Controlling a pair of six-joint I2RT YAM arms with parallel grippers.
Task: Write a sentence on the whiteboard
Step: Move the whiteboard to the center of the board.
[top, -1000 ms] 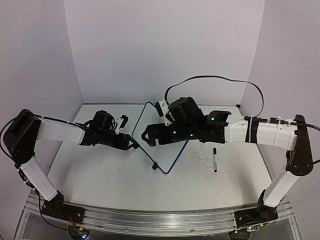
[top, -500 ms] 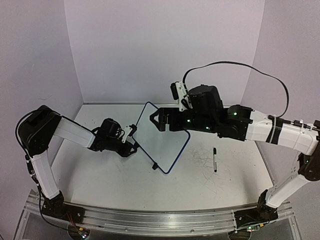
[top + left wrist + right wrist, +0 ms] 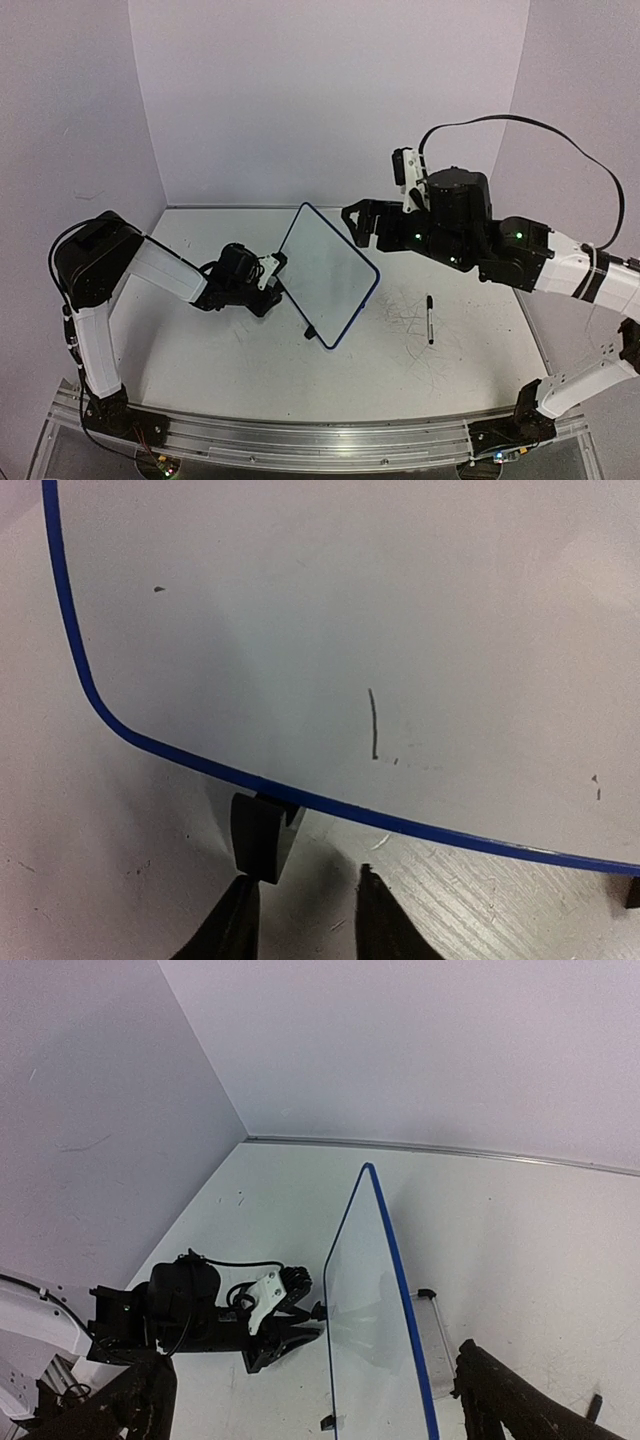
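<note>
The whiteboard [image 3: 327,272] has a blue rim and stands tilted on its wire stand mid-table. In the left wrist view the whiteboard [image 3: 330,610] fills the upper part and bears one short black stroke [image 3: 373,725]. My left gripper [image 3: 274,284] lies low on the table at the board's left edge. It is open and empty [image 3: 305,920], its left fingertip [image 3: 230,920] just below the board's black foot [image 3: 258,835]. My right gripper [image 3: 357,222] hangs wide open and empty above the board's far right side. A black marker [image 3: 430,320] lies on the table to the right.
The right wrist view shows the board edge-on [image 3: 385,1290], its wire stand [image 3: 436,1325] behind it and the left gripper [image 3: 285,1335] at its front. Lilac walls close the table at the back and on both sides. Scribble marks [image 3: 405,315] cover the tabletop near the marker.
My right gripper has lifted off the board and drawn back up and to the right. My left gripper has slid right along the table to the board's lower left edge.
</note>
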